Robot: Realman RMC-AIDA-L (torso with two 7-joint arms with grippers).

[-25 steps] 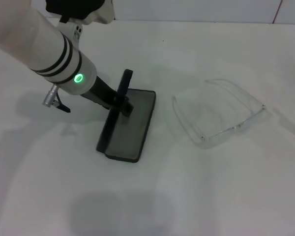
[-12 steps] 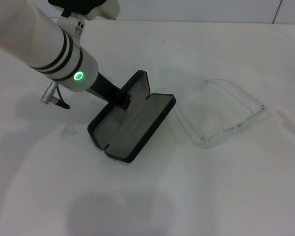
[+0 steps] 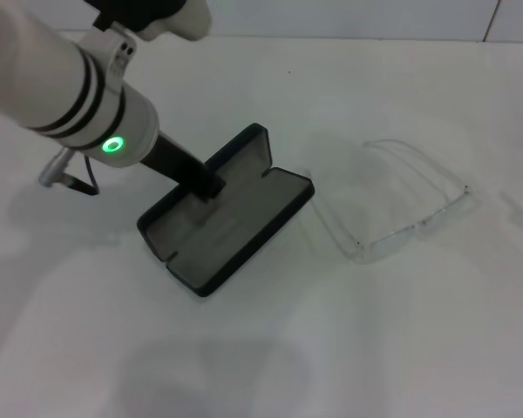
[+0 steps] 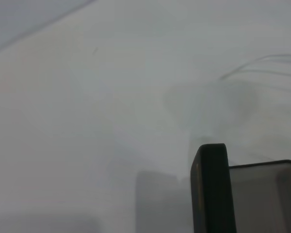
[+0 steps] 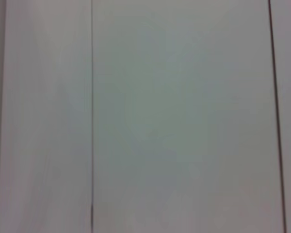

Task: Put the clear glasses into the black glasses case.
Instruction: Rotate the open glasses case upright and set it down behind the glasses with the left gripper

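On white table (image 3: 270,348), black glasses case (image 3: 231,228) open, grey-lined, left pincer (image 3: 207,185) at lid's outer edge, grip unclear, clear glasses (image 3: 399,202) beside.

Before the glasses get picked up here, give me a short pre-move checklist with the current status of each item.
1. Black glasses case open, grey lining facing up: ok.
2. Case interior free of objects: ok.
3. Left gripper clear of the case: not ok, it sits at the lid.
4. Clear glasses on the table, apart from the case: ok.
5. Glasses arms folded: not ok, they look spread.
6. Right gripper ready: cannot tell, it is out of view.
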